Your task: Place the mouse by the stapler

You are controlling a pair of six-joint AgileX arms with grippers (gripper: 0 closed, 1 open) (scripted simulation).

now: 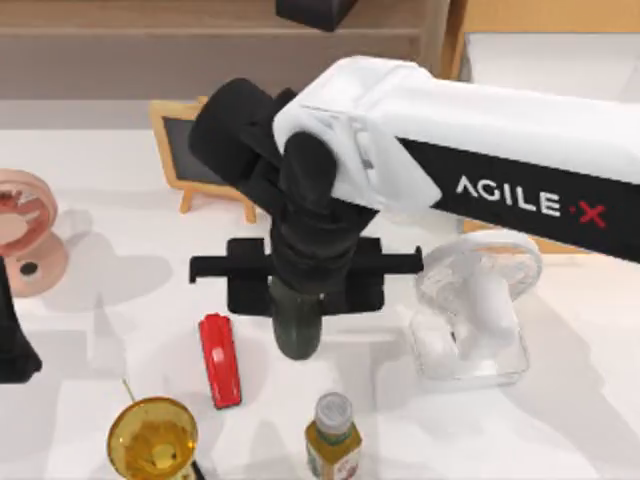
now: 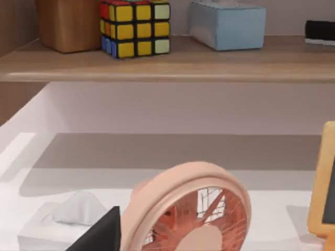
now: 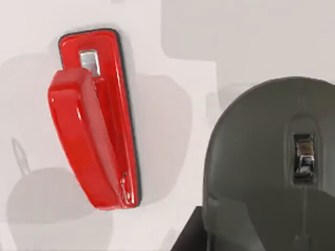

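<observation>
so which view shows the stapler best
The right wrist view: the red stapler lies whole and close up, beside the mouse. The top view shows it whole but farther off, left of the mouse.

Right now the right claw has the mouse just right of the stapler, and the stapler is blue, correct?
Not quite: the stapler is red, not blue, as the top view and right wrist view show. The rest holds: the right claw has the mouse just to the stapler's right, with a gap of bare table between them.

Bare gap between stapler [image 1: 220, 360] and mouse [image 1: 297, 322]
</observation>
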